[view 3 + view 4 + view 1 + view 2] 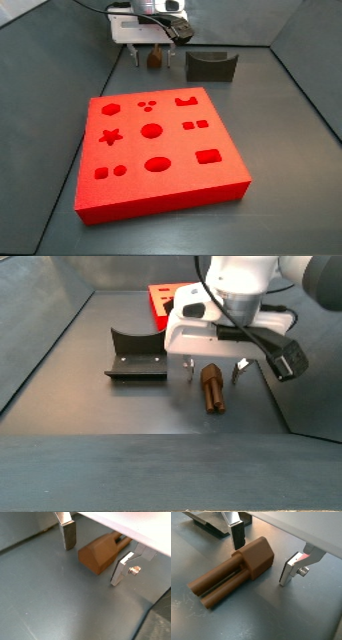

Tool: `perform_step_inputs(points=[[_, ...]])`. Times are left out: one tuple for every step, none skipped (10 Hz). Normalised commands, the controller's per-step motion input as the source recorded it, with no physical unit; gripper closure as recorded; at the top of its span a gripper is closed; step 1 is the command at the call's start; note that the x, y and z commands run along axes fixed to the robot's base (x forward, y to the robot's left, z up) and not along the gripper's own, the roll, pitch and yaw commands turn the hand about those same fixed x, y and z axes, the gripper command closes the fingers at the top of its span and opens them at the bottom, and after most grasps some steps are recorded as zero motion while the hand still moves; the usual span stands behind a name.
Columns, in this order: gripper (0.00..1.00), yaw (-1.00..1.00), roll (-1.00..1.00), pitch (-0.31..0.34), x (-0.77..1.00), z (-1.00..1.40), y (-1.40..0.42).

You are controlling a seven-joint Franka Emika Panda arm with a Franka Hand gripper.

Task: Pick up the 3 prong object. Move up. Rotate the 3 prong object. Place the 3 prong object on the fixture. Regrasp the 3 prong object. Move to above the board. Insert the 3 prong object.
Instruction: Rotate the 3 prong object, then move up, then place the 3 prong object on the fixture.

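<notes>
Floor: smooth matte grey (pixel 271 617).
3 prong object (pixel 231 573): brown, blocky, grooved, we think plastic.
End effector (pixel 261 559): spread wide, straddling it, we see no contact.

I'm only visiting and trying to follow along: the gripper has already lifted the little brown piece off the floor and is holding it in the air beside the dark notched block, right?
Not quite. The 3 prong object lies flat on the floor, not lifted. In a wrist view the gripper stands open, its fingers on either side of the piece without closing on it. A side view shows the piece on the floor beside the fixture, as you said.
</notes>
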Motion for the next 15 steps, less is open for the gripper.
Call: perform_step_inputs(points=[[1.00,0.00,0.00,0.000,0.00,0.00,0.00],[1.00,0.00,0.00,0.000,0.00,0.83,0.00],[1.00,0.00,0.00,0.009,-0.01,0.82,0.00],[1.00,0.01,-0.02,0.026,-0.03,0.73,-0.01],[1.00,0.01,-0.04,0.040,-0.01,0.57,-0.01],[1.00,0.01,-0.06,0.047,-0.01,0.44,-0.01],[1.00,0.02,-0.08,0.045,-0.01,0.30,-0.01],[1.00,0.00,0.00,0.000,0.00,1.00,0.00],[1.00,0.00,-0.02,-0.014,0.00,1.00,0.00],[1.00,0.00,-0.03,0.004,-0.01,1.00,0.00],[1.00,0.01,-0.05,0.017,-0.01,1.00,0.00],[1.00,0.01,-0.07,0.023,-0.01,1.00,-0.01],[1.00,0.02,-0.08,0.025,-0.02,1.00,-0.01],[1.00,0.01,-0.10,0.021,-0.02,1.00,-0.01],[1.00,0.01,-0.12,0.018,-0.03,1.00,-0.01]])
